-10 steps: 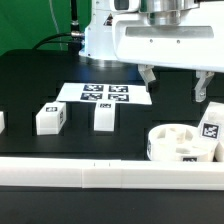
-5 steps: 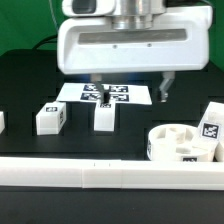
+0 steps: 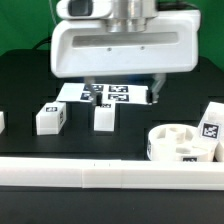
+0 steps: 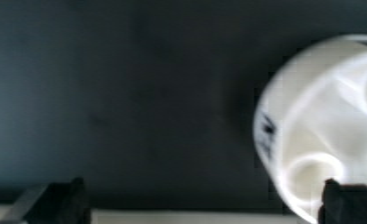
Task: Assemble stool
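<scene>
The white round seat [image 3: 180, 143] lies at the exterior view's lower right, and one tagged leg [image 3: 211, 122] leans on its right side. Two more white legs [image 3: 51, 117] [image 3: 104, 117] stand in the middle, and another sits at the left edge [image 3: 2, 121]. My gripper [image 3: 121, 90] hangs open and empty above the table, behind the middle leg and left of the seat. In the wrist view the seat [image 4: 331, 110] is a blurred white shape. The gripper [image 4: 206, 200] holds nothing between its dark fingertips [image 4: 64, 197].
The marker board [image 3: 105, 94] lies flat behind the legs, under the gripper. A long white border rail [image 3: 100, 176] runs along the front of the black table.
The gripper has moved to the exterior view's left, from over the seat's side to over the marker board, still open. The parts have not moved.
</scene>
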You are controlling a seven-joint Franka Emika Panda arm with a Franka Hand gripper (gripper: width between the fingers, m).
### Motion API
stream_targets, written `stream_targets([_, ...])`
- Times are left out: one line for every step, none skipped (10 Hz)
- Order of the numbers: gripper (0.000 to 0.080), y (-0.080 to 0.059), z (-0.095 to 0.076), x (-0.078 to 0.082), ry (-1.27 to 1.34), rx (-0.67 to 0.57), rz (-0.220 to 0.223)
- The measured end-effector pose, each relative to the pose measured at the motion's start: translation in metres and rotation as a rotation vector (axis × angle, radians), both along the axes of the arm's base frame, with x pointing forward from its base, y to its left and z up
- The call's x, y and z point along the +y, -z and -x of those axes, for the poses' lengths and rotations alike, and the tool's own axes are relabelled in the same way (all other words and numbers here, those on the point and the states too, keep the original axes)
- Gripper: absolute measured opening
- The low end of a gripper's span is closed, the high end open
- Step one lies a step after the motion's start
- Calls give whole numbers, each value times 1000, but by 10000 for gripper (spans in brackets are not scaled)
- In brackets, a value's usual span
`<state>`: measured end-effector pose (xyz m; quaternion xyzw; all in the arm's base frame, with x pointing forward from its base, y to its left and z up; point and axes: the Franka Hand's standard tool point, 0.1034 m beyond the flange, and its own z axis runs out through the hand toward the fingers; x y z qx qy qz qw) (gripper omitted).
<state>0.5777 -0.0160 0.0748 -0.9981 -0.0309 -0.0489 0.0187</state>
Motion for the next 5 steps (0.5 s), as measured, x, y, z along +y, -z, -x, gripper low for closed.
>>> stream_targets([648,6,11,-13,20,9,10])
stream_targets([648,12,18,-23,8,-10,27])
stream_targets([648,17,24,-24,7,1,30])
stream_targets([648,15,24,-19,13,31,14])
stream_targets([648,15,23,-19,14,33,12])
